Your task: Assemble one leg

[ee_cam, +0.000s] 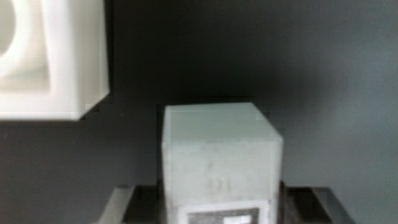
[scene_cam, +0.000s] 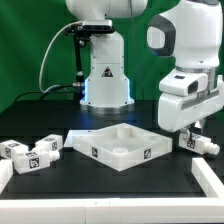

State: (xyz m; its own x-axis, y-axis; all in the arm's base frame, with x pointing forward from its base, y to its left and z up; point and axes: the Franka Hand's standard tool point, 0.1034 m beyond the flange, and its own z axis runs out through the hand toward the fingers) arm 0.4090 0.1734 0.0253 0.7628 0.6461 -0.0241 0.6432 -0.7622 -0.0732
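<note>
A white leg (ee_cam: pixel 222 150) with a square tag near its close end sits between my gripper's (ee_cam: pixel 221 207) two dark fingers (ee_cam: pixel 135 205), which press against its sides. In the exterior view my gripper (scene_cam: pixel 188 138) is low over the black table at the exterior view's right, and this leg (scene_cam: pixel 206 146) sticks out beside it. The white square tabletop (scene_cam: pixel 118 146) lies in the middle, and its corner shows in the wrist view (ee_cam: pixel 54 70), apart from the held leg. Three more legs (scene_cam: pixel 14 152) (scene_cam: pixel 45 150) lie at the exterior view's left.
The robot's white base (scene_cam: pixel 104 80) stands behind the tabletop. White flat pieces lie at the front edge, one at the exterior view's left (scene_cam: pixel 5 178) and one at its right (scene_cam: pixel 210 178). A green backdrop closes the back.
</note>
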